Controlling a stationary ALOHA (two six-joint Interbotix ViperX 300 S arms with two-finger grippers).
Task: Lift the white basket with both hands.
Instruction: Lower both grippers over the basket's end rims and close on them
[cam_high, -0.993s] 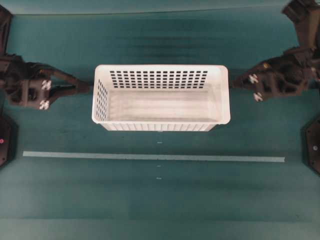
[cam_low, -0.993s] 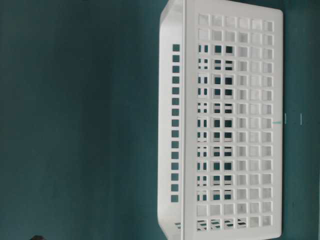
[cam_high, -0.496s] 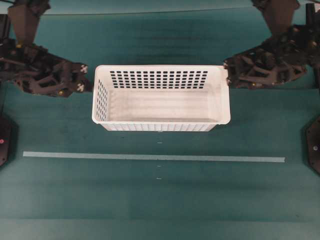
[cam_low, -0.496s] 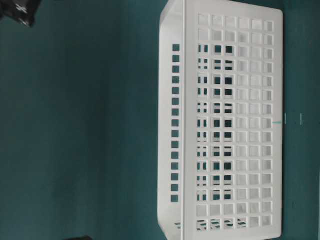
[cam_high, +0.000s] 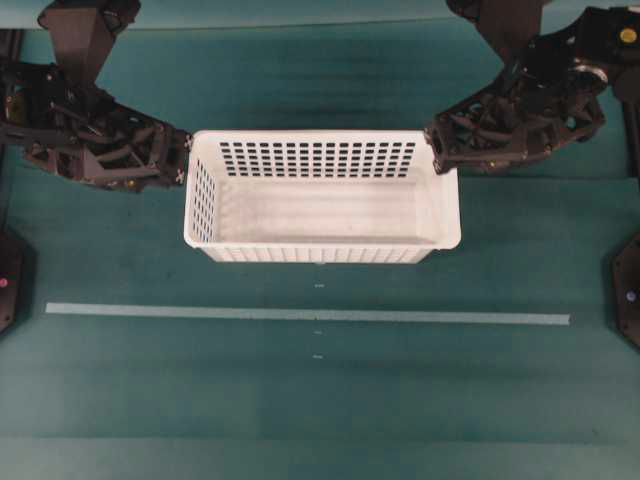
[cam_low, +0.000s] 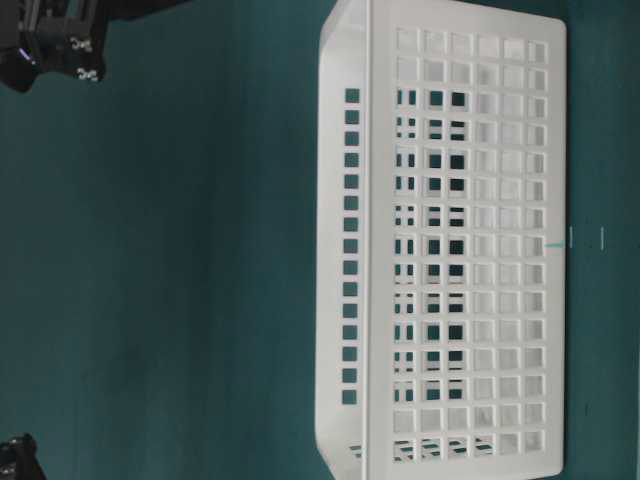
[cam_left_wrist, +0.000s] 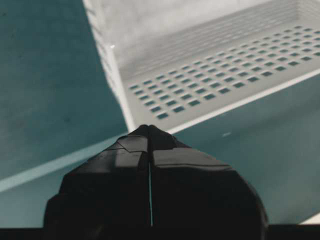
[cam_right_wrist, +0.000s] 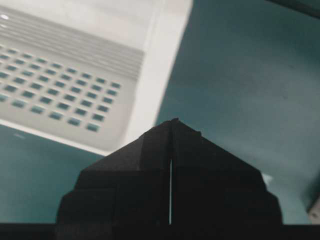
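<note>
The white basket (cam_high: 322, 195) stands on the teal table, empty, its long walls perforated. It fills the right half of the table-level view, where the white basket (cam_low: 450, 250) appears turned on its side. My left gripper (cam_high: 183, 155) hangs beside the basket's left end near the back corner, shut, with nothing in it. My right gripper (cam_high: 436, 148) hovers over the basket's back right corner, shut and empty too. In the left wrist view the shut left gripper (cam_left_wrist: 148, 127) points at the basket's corner (cam_left_wrist: 127, 117). In the right wrist view the shut right gripper (cam_right_wrist: 173, 121) sits above the rim (cam_right_wrist: 155, 85).
A pale tape line (cam_high: 300, 315) runs across the table in front of the basket. Black arm bases sit at the left edge (cam_high: 10, 280) and right edge (cam_high: 627, 290). Part of an arm shows at the top left of the table-level view (cam_low: 50, 45).
Both arms have come down a little at the basket's back corners. The right gripper now overlaps the right rim. The basket has not moved.
</note>
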